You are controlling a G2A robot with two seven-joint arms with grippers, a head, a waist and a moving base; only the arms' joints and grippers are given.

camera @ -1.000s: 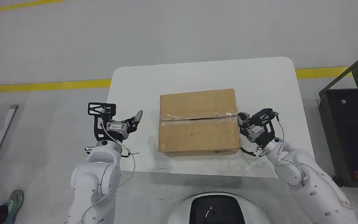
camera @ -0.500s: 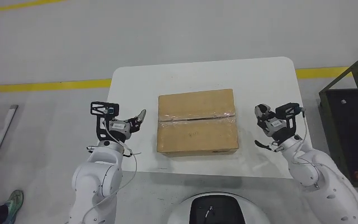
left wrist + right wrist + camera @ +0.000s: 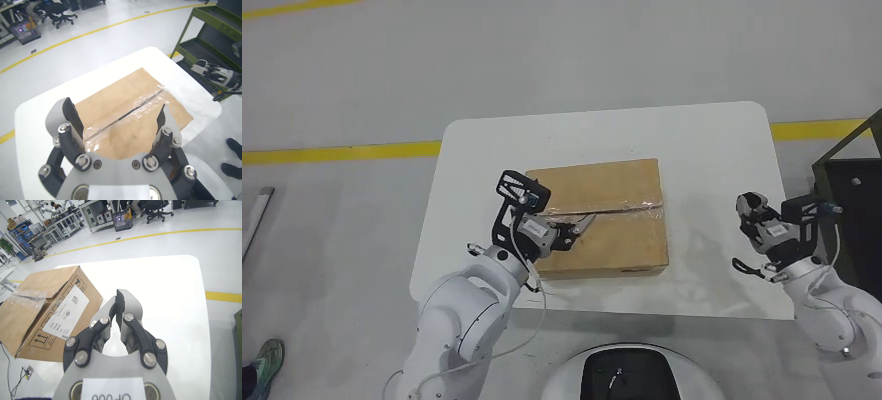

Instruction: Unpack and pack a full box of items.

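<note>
A closed brown cardboard box (image 3: 607, 205) sits mid-table, its top seam covered with clear tape (image 3: 143, 101). My left gripper (image 3: 577, 228) hangs open over the box's near-left part, with the taped seam between its fingers (image 3: 72, 115) in the left wrist view; nothing is held. My right gripper (image 3: 752, 215) is shut and empty, off to the right of the box above bare table. The right wrist view shows the box's end face (image 3: 56, 317) with a white label and a torn tape edge (image 3: 28, 295).
The white table (image 3: 712, 140) has bare room behind and to the right of the box. A green metal shelf cart (image 3: 847, 215) stands just past the table's right edge. A yellow floor line (image 3: 342, 152) runs behind the table.
My left arm swung from the table's left side in over the box, gripper open. My right gripper drew away from the box's right end, farther to the right.
</note>
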